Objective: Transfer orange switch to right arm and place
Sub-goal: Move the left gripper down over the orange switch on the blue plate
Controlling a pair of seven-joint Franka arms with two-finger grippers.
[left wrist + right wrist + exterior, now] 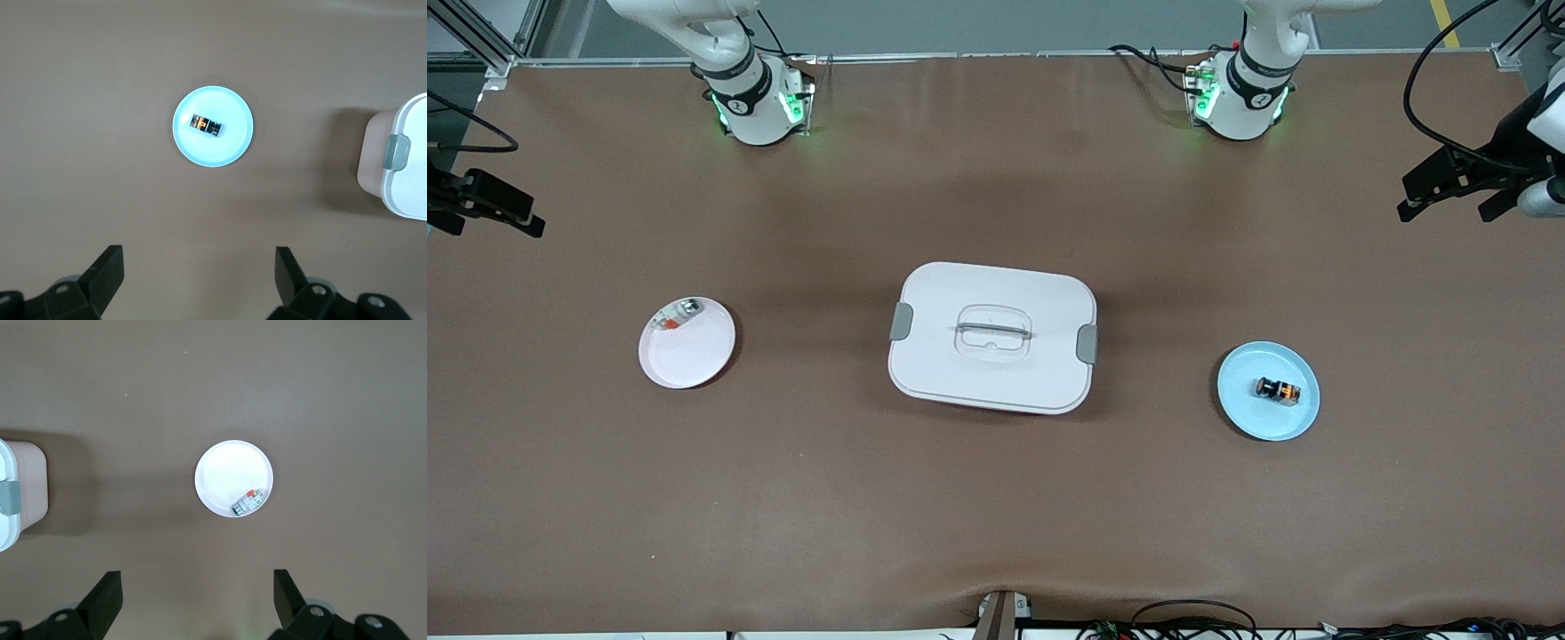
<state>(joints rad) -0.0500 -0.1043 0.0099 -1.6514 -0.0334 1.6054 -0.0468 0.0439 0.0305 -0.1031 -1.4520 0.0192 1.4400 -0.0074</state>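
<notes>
Both jaws are standing wide apart, gripping nothing: the left gripper [197, 277] is hanging high over its end of the table, the right gripper [197, 597] over the other end. The orange switch [1277, 389] is lying on a blue plate [1240, 411] toward the left arm's end, well apart from the white lidded box [992, 336] at the table's middle.
</notes>
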